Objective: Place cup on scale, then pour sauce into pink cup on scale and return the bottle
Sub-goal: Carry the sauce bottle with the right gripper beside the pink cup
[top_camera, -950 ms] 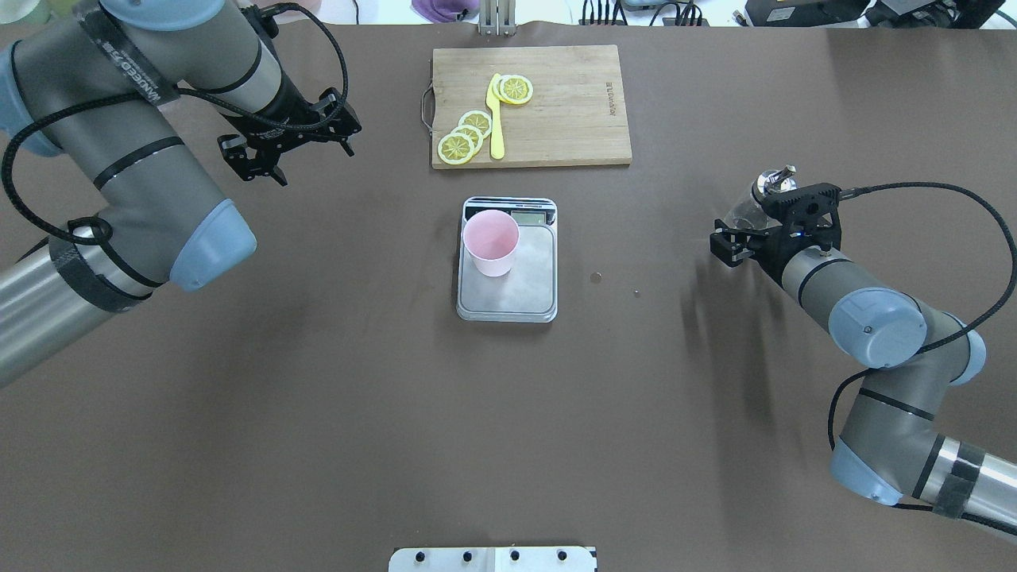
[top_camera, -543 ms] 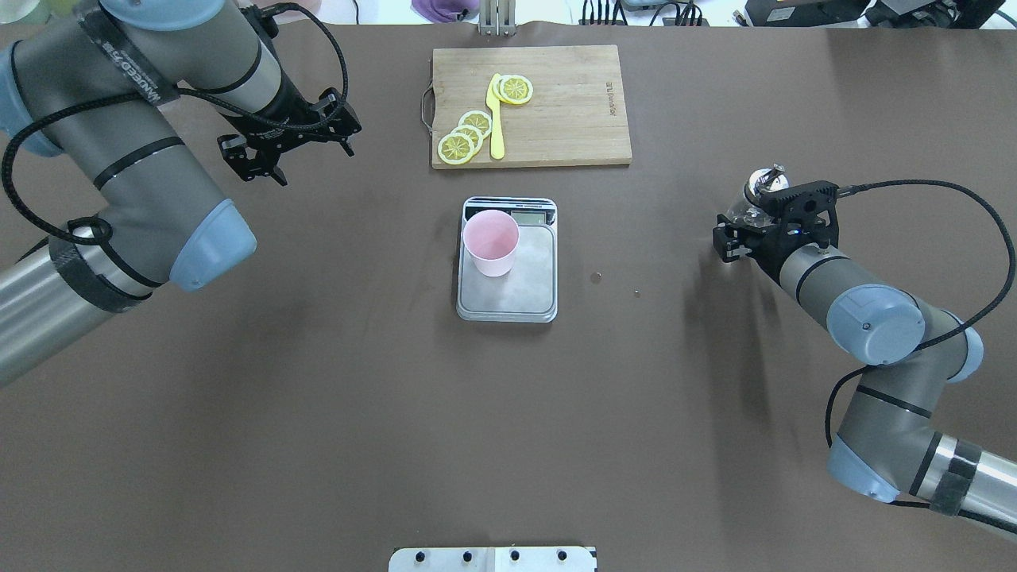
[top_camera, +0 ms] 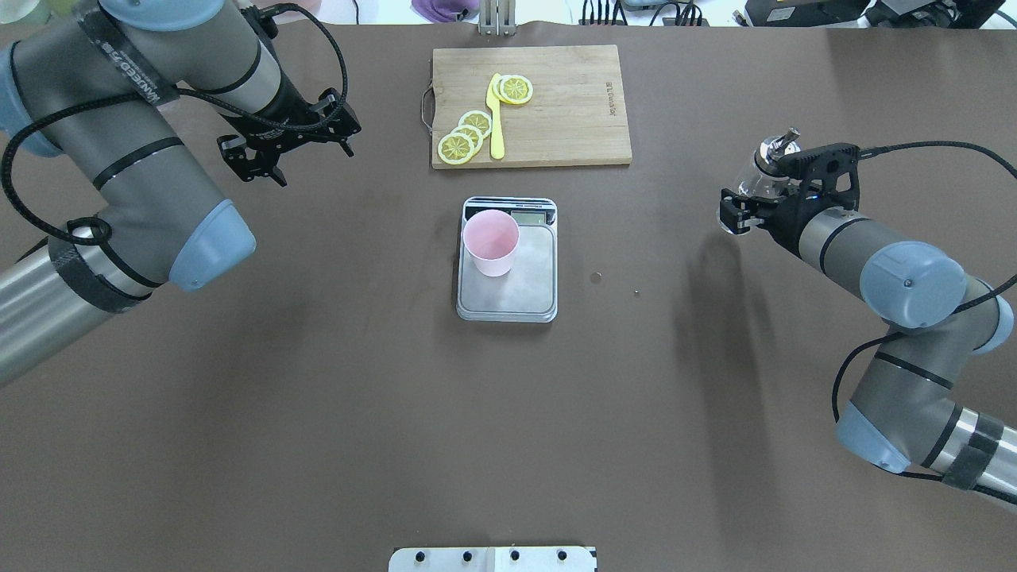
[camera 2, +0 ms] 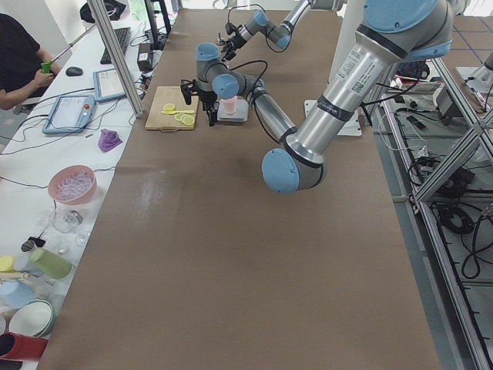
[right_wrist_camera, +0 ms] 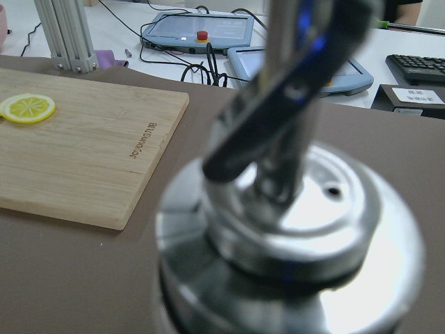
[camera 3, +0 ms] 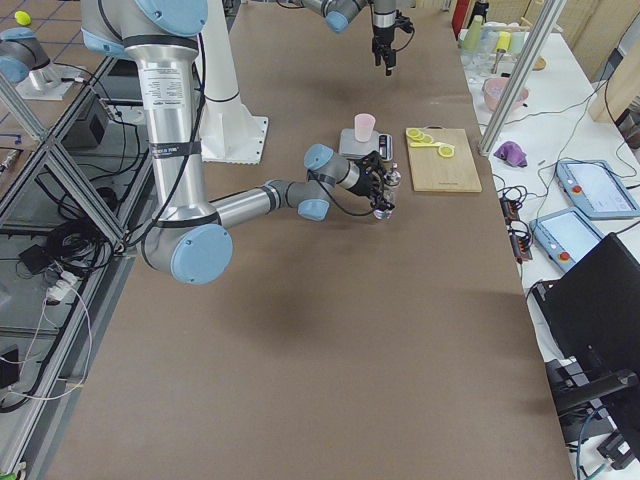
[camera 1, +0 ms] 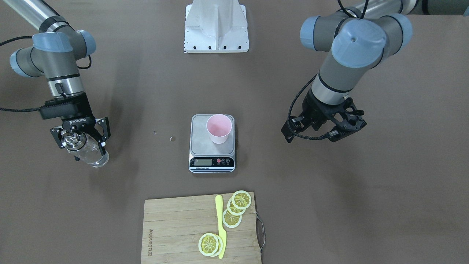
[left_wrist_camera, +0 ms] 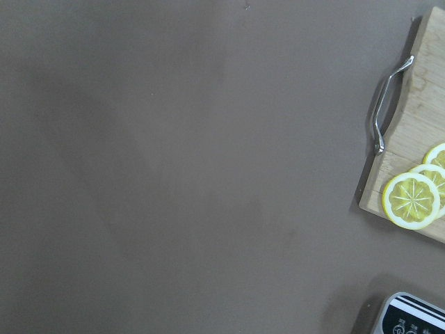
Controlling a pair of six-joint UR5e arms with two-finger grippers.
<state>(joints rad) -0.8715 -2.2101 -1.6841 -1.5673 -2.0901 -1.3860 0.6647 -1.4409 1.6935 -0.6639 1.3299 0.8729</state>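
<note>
Right gripper (camera 1: 80, 141) pinches the tilted bottle (camera 1: 92, 157) just below its silver cap, at 3 o'clock from the scale (top_camera: 524, 290) in the overhead view, well apart. The cup (top_camera: 491, 242) stands on the scale's platform. Left gripper (top_camera: 290, 155) hangs spread and empty at 10 o'clock.

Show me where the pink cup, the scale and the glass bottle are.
cup (top_camera: 491, 238): overhead exterior view, inside of its open mouth.
scale (camera 1: 211, 161): exterior front-facing view, the display on its black front strip.
bottle (camera 1: 92, 156): exterior front-facing view, its clear glass body.
</note>
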